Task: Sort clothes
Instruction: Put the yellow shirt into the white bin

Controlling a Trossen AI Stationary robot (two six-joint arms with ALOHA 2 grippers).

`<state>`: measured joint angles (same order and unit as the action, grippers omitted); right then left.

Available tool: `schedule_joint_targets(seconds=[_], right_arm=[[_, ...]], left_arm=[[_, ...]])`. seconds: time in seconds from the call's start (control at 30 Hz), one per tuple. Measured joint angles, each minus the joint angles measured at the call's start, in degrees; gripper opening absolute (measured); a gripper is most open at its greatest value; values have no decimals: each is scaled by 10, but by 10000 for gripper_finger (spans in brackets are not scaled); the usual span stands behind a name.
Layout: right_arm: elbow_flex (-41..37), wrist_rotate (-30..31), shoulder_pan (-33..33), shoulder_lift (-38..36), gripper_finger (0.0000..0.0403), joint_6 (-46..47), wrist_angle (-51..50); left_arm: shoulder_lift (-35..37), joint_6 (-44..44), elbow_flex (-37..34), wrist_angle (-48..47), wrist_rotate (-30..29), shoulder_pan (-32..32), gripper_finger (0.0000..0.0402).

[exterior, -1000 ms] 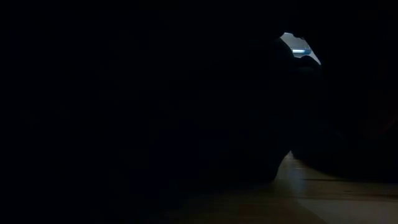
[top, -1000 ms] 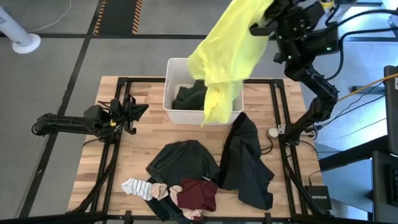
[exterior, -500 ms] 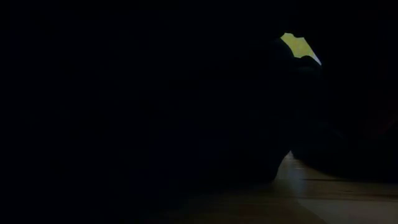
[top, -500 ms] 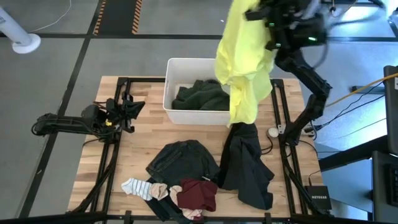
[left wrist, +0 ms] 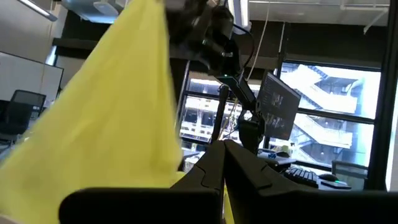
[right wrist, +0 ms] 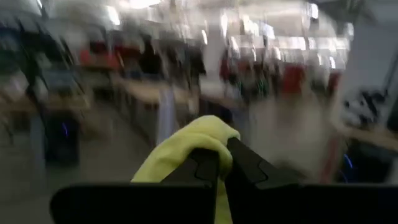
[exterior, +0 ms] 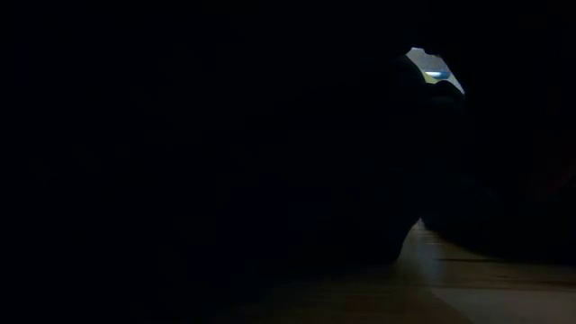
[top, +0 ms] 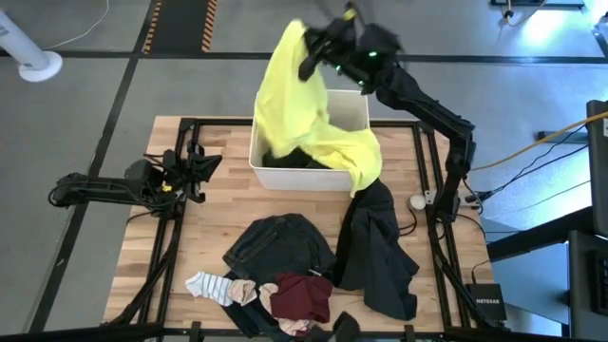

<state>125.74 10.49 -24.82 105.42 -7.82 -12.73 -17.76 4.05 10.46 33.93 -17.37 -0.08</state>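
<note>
My right gripper (top: 312, 57) is high above the white bin (top: 356, 106) at the table's far edge, shut on a bright yellow garment (top: 304, 109) that hangs down over the bin. A dark green garment (top: 285, 157) lies inside the bin. Dark grey denim (top: 280, 245), a black garment (top: 380, 249), striped socks (top: 211, 285), a pink piece (top: 245, 293) and a maroon piece (top: 302, 296) lie on the table. My left gripper (top: 214, 164) is shut and holds nothing at the table's left. In the low view, something dark close to the camera blocks almost everything. My right gripper pinches a bunched fold (right wrist: 200, 138) at the yellow garment's top end between its two fingers, several layers together. The fingers come about level from the table's right. The garment hangs below them, and its lower part (top: 364, 163) drapes over the bin's near right corner.
The black garment's far end (top: 375, 195) reaches up to the bin's near right corner. A small round white thing (top: 416, 201) sits by the table's right rail. Bare wood shows on the table's near left (top: 166, 266).
My right gripper has swung toward the table's left and come down, tipping up to about level and staying shut. The yellow garment has swung with it from over the bin's right part to farther left over the bin, where its lower part now drapes.
</note>
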Motion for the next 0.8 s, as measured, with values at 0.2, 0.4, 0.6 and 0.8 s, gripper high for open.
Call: schedule_joint_targets(seconds=[0.2,0.4,0.6,0.8], right_arm=[[-3,136,-6,14,21,-25,-225],[-30,144,-19,16,26,-5,-382],[-38,141,-16,13,107,20,-454],[-38,107,22,-12,200,45,-524]], left_arm=[[0,0,0,0,0,0,4],[0,0,0,-2,0,0,4],[0,3,0,-4,0,0,4],[0,6,0,-11,5,0,4]])
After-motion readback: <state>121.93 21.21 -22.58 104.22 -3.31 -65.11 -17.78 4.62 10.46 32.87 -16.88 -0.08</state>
